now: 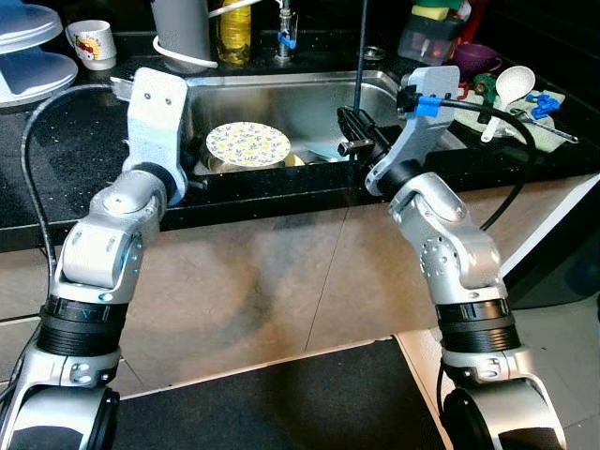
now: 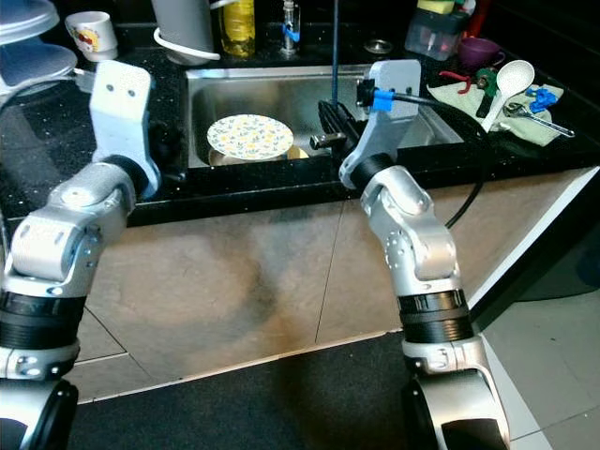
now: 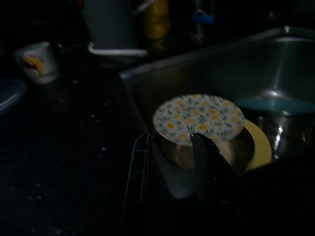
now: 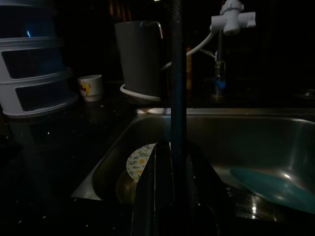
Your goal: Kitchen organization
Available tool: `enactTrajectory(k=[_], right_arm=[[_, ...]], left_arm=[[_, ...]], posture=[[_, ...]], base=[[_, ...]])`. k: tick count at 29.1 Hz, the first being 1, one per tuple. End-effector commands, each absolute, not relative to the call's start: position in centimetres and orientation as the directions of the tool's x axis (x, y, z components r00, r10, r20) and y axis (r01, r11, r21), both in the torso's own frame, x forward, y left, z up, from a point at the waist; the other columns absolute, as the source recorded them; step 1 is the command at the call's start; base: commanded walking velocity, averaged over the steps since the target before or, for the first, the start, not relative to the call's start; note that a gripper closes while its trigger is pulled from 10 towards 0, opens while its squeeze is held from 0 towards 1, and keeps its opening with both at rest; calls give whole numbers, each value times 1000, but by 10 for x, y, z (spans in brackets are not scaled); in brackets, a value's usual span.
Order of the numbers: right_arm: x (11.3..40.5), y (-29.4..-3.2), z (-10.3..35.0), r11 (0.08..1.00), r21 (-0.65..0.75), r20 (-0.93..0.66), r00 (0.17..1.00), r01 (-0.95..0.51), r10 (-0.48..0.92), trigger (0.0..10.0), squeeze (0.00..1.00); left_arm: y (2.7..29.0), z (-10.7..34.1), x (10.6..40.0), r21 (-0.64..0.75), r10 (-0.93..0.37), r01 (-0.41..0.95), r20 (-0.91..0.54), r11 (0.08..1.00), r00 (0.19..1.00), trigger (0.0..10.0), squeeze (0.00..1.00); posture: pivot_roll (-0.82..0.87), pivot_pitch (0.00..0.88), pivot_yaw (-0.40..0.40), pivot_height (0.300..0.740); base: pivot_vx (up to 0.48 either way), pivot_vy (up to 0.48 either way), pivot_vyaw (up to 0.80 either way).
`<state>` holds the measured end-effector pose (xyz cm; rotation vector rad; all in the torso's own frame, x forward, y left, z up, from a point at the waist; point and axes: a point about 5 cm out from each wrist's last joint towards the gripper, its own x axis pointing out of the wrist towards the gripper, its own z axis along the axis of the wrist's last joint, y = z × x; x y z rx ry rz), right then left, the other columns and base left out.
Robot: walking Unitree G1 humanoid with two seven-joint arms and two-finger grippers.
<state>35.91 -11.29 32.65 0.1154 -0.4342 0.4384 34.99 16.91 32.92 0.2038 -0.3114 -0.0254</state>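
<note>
Fingers of my right gripper (image 1: 349, 129) are pressed together around a thin dark rod (image 1: 361, 56), and I'm holding it over the near edge of the steel sink (image 1: 309, 98). The rod looks slim, straight and nearly black, with a faint ribbed texture in my right wrist view. Its long axis runs almost straight up from my fingers, with the upper end climbing out of the top of the picture, so I can't tell what is on that end.

Down in the basin, a round plate with a yellow flower print (image 1: 247, 143) lies flat on top of a metal bowl (image 3: 206, 152), with a yellow dish (image 3: 260, 145) under that. A teal plate (image 4: 270, 187) rests on the sink floor further along.

My left gripper (image 3: 172, 172) hangs over the black counter (image 1: 75, 141) at the sink's near left corner, its fingers spread apart and holding nothing, pointing toward the flowered plate.

On the counter behind, a white mug with a cartoon print (image 1: 93, 43) stands near a grey jug (image 1: 183, 33), with a yellow bottle (image 1: 233, 31) beside the tap (image 1: 284, 33). Off to the right, a white ladle (image 1: 507, 94) lies on a cloth.
</note>
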Motion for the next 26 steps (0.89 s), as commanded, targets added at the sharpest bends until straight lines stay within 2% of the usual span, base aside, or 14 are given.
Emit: enactTrajectory(k=[1,10,19,26], right_arm=[[361,-117,322,907,28,437,821,-420,366,10000,0],[364,-136,317,938,83,441,857,-336,267,10000,0],[364,-139,312,935,108,437,861,-337,260,10000,0],[365,-134,305,938,62,402,868,-342,290,10000,0]], left_arm=[[169,324,351,199,-38,-26,310,980,950,10000,0],[162,327,350,185,-28,-43,362,982,932,10000,0],[159,319,352,196,-42,-30,353,980,935,10000,0],[163,310,351,194,-31,-36,331,980,943,10000,0]], posture=[[-65,184,-73,740],[-62,180,-62,740],[-64,179,-46,740],[-60,178,-48,740]], base=[[0,0,0],[0,0,0],[0,0,0],[0,0,0]])
